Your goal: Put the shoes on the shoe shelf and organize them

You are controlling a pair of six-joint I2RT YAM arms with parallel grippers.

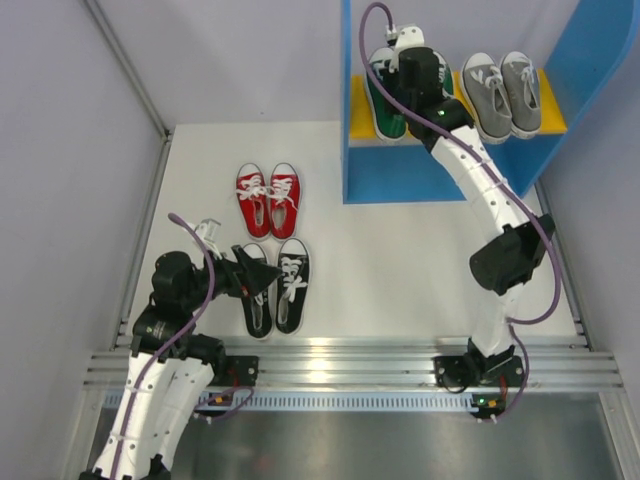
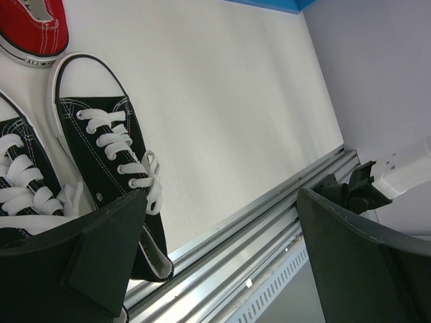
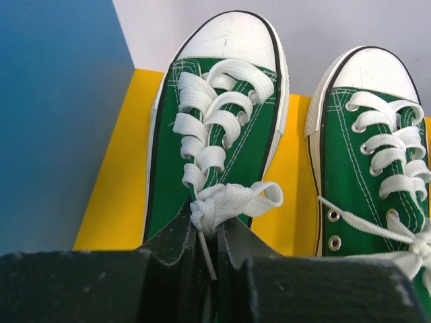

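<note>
Though hidden overhead, claw (image 3: 207, 232) (right) shut.

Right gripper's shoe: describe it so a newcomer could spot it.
Find the blue shoe shelf at the back right and its yellow board. Two pairs sit on it: green on the left, grey pair on the right. It is the green shoe nearest the blue side wall, with the right gripper shut at its tongue.

Top camera looks steeply down from above the near edge and takes in the whole table (image 1: 400, 260) and shoe shelf (image 1: 430, 180). Left wrist camera sits low and close by the black shoes (image 2: 108, 155), facing rightward along the rail (image 2: 256, 222). Right wrist camera is tight on the green shoes (image 3: 259, 141) on the yellow board (image 3: 128, 175). Both pairs also show from the top.
</note>
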